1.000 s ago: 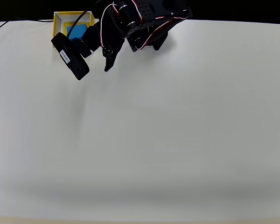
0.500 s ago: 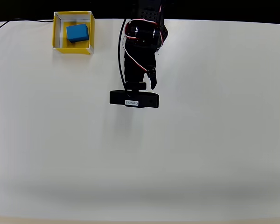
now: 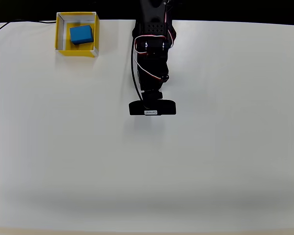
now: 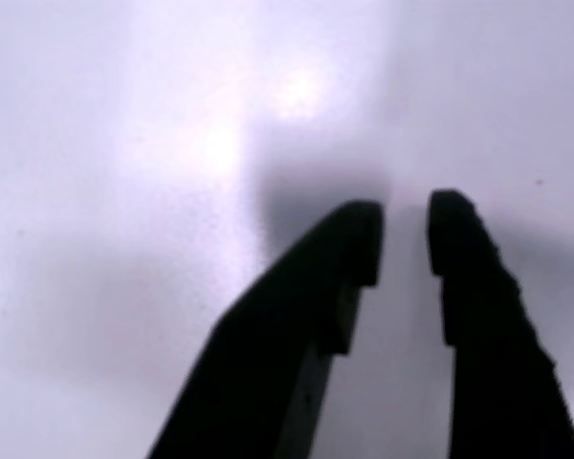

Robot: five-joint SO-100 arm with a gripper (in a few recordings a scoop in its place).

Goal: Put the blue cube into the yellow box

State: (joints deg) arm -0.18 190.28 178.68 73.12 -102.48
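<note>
- The black arm (image 3: 152, 54) reaches out from its base at the top edge of the overhead view, stretched straight down the picture over the white desk (image 3: 186, 161).
- Red and white wires loop along the arm's upper links, and a black cable runs down its left side.
- At the arm's outer end a black bar-shaped wrist camera (image 3: 152, 107) lies crosswise, with a small white label on its face.
- In the overhead view the claw sits beneath the arm and that camera, so its fingers cannot be made out there.
- In the wrist view the claw (image 4: 405, 229) points at bare desk, its two dark fingers (image 4: 316, 306) rising from the bottom edge with a narrow gap between the tips; nothing lies between them.
- A soft shadow lies on the desk just past the fingertips.
- The blue cube (image 3: 81, 34) rests inside the yellow box (image 3: 77, 50), on its floor, toward the upper part of the box.
- The yellow box stands near the top left corner of the desk in the overhead view, well apart from the arm's outer end.
- A thin black cable (image 3: 19, 22) runs along the desk's top left edge up to the box.
</note>
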